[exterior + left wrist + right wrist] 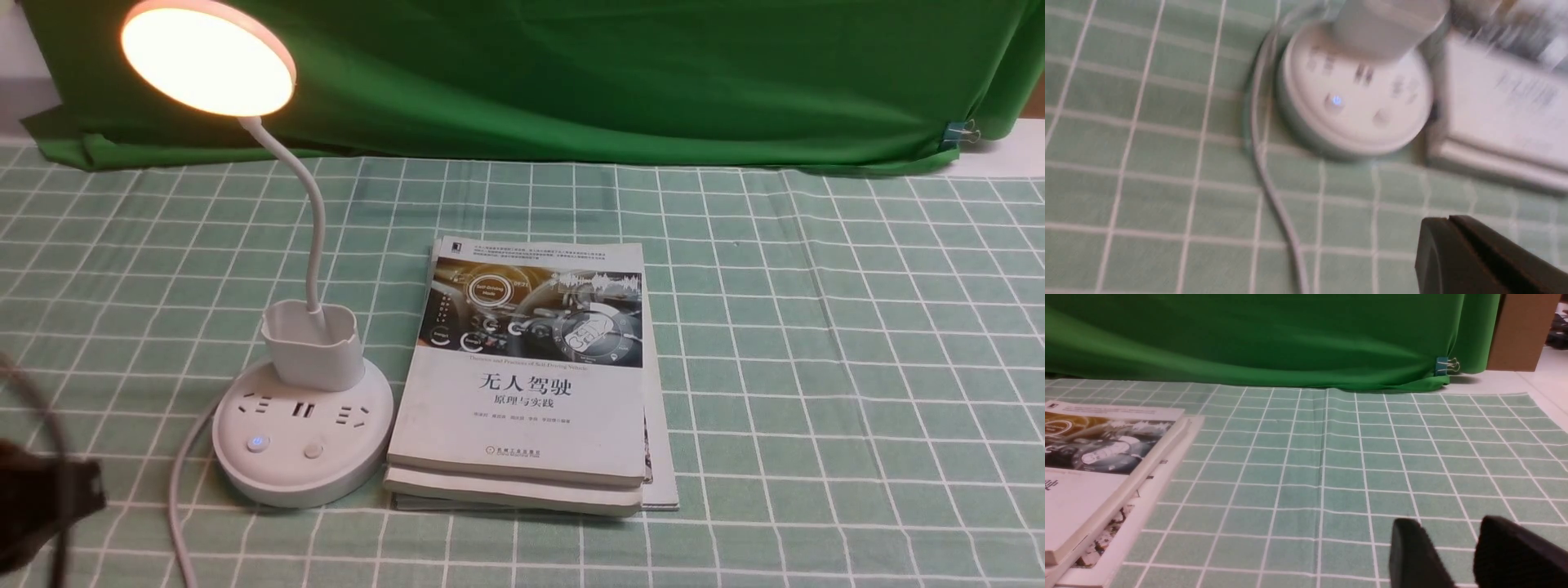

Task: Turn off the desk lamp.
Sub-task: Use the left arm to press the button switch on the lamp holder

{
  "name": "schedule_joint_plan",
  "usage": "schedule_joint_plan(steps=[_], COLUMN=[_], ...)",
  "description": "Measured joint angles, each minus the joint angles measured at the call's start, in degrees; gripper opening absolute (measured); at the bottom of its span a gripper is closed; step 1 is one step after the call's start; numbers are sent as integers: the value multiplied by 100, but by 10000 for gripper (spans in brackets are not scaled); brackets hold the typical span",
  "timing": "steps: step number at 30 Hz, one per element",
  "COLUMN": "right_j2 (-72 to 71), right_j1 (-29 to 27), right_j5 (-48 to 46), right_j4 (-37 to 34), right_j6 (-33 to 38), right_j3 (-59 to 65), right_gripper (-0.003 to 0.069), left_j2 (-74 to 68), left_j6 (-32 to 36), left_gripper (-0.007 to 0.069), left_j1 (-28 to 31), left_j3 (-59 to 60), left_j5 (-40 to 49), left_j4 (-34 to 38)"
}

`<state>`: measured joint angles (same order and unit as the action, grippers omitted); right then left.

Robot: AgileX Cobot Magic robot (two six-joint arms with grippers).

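Note:
The white desk lamp [304, 425] stands on the left of the table, its round disc head [207, 57] lit warm yellow. Its round base has sockets, a button [257, 443] glowing blue and a plain button [313, 450] beside it. The base also shows blurred in the left wrist view [1355, 106]. My left gripper [49, 498] sits at the front left edge, short of the base, its jaws pressed together and empty [1447, 222]. My right gripper [1447, 535] is open and empty over bare cloth; it does not show in the front view.
A stack of white books [522, 384] lies right against the lamp base. The lamp's white cord [175, 506] runs off the front edge between my left gripper and the base. A green backdrop [612, 73] hangs behind the green checked tablecloth [816, 367].

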<state>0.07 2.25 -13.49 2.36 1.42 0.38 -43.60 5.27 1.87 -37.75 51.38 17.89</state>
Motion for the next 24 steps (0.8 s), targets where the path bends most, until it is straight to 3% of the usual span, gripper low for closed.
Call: schedule_joint_plan(steps=[5, 12, 24], right_j2=[0, 0, 0], right_j1=[0, 0, 0], right_j5=[0, 0, 0], right_j4=[0, 0, 0], right_j6=[0, 0, 0], right_j3=[0, 0, 0], right_gripper=[242, 242, 242], left_j2=[-1225, -2987, -4953], left_j6=[338, 89, 93], left_gripper=[1, 1, 1], left_j1=[-663, -1843, -1982], left_j3=[-495, -1464, -2796], left_j5=[110, 351, 447], left_j4=[-76, -482, -904])
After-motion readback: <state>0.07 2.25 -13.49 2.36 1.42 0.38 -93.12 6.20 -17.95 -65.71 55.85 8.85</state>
